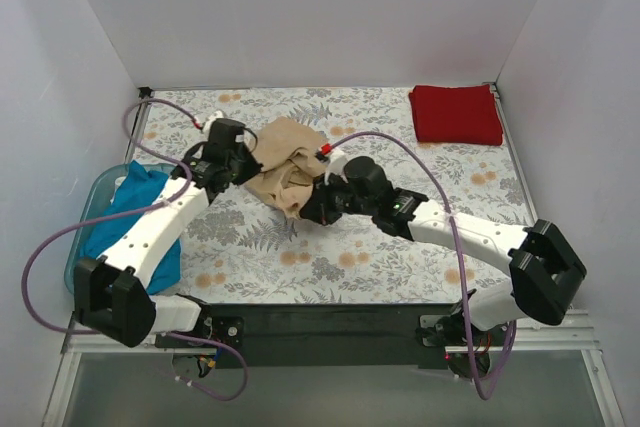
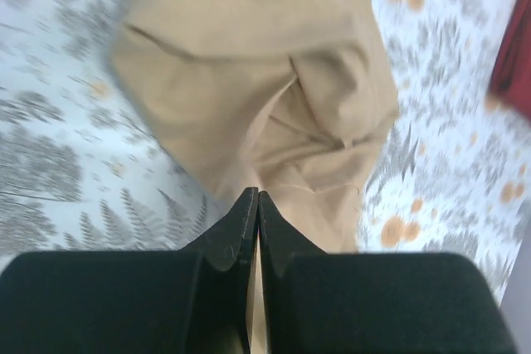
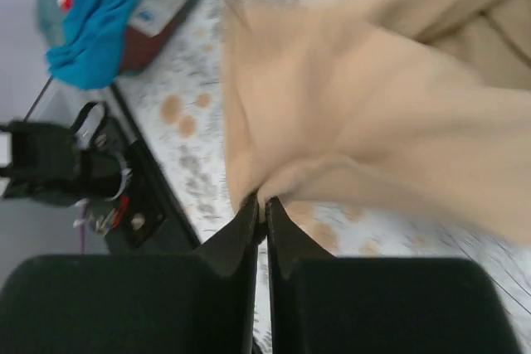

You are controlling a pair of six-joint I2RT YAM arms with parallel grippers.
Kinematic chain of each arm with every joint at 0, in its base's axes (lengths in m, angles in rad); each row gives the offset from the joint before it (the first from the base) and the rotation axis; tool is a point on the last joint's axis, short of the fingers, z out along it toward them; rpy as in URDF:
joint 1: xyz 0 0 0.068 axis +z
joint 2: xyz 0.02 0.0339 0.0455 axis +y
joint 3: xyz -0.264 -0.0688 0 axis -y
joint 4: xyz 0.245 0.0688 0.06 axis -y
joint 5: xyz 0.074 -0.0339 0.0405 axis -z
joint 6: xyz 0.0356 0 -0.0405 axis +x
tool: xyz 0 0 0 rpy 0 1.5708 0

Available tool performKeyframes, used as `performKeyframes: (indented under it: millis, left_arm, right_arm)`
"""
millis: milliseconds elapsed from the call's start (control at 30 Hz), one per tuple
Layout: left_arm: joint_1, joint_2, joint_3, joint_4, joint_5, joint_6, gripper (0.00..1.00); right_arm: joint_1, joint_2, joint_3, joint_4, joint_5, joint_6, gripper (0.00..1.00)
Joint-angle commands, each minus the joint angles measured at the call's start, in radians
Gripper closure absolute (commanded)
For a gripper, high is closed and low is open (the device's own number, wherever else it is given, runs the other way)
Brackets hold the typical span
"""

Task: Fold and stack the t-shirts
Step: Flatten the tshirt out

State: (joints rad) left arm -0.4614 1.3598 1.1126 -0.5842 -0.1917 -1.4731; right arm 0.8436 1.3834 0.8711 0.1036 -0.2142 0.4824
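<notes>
The tan t-shirt [image 1: 285,169] lies bunched and partly lifted over the middle of the floral tablecloth [image 1: 330,247]. My left gripper [image 1: 243,160] is shut on its left edge; in the left wrist view the tan t-shirt [image 2: 265,80] hangs from my left gripper [image 2: 257,198]. My right gripper [image 1: 312,209] is shut on its near edge; in the right wrist view the tan t-shirt [image 3: 365,113] is pinched in my right gripper [image 3: 261,205]. The dark red t-shirt [image 1: 455,113] lies folded at the far right. The teal blue t-shirt [image 1: 135,212] lies crumpled in the tub.
The light blue plastic tub [image 1: 88,209] stands at the left edge of the table, also in the right wrist view [image 3: 50,14]. White walls enclose the table on three sides. Purple cables loop over both arms.
</notes>
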Motion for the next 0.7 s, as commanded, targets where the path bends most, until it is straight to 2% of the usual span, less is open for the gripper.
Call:
performKeyframes:
  millis: [0,33,67,133,200,267,333,467,567,600,633,667]
  left_arm:
    - [0.175,-0.100,-0.028,-0.039,-0.022,0.026,1.00]
    - [0.216,-0.109,-0.028,-0.039,0.003,0.034,1.00]
    - [0.283,-0.119,-0.027,-0.029,0.055,0.045,1.00]
    - [0.323,-0.122,-0.014,-0.028,0.092,0.068,1.00]
    - [0.342,-0.117,-0.013,-0.042,0.104,0.082,1.00]
    - [0.345,-0.119,-0.037,-0.036,0.113,0.085,1.00]
    - [0.348,-0.129,-0.060,-0.016,0.190,0.100,1.00]
    - [0.342,-0.094,-0.118,0.024,0.346,0.135,1.00]
    - [0.320,-0.084,-0.163,0.058,0.408,0.152,0.91]
    - [0.304,-0.076,-0.174,0.061,0.408,0.151,0.82]
    - [0.255,-0.064,-0.175,0.067,0.385,0.154,0.76]
    - [0.254,-0.064,-0.175,0.070,0.364,0.154,0.70]
  right_arm:
    - [0.120,0.071,0.138,0.031,-0.053,-0.047,0.88]
    - [0.129,0.083,0.146,0.028,-0.048,-0.041,0.80]
    - [0.126,0.092,0.147,0.027,-0.025,-0.039,0.58]
    - [0.094,0.086,0.132,0.005,0.062,-0.048,0.35]
    - [0.043,0.074,0.112,-0.010,0.100,-0.038,0.33]
    - [-0.058,0.075,0.079,-0.033,0.127,-0.027,0.33]
    - [-0.156,0.085,0.043,-0.044,0.113,-0.024,0.34]
    - [-0.212,0.126,0.023,-0.061,0.087,-0.028,0.35]
    - [-0.178,0.155,0.002,-0.070,0.093,-0.022,0.37]
    - [-0.160,0.161,-0.009,-0.074,0.110,-0.013,0.37]
    - [-0.150,0.172,-0.030,-0.071,0.124,0.007,0.37]
    - [-0.150,0.177,-0.043,-0.071,0.125,0.007,0.37]
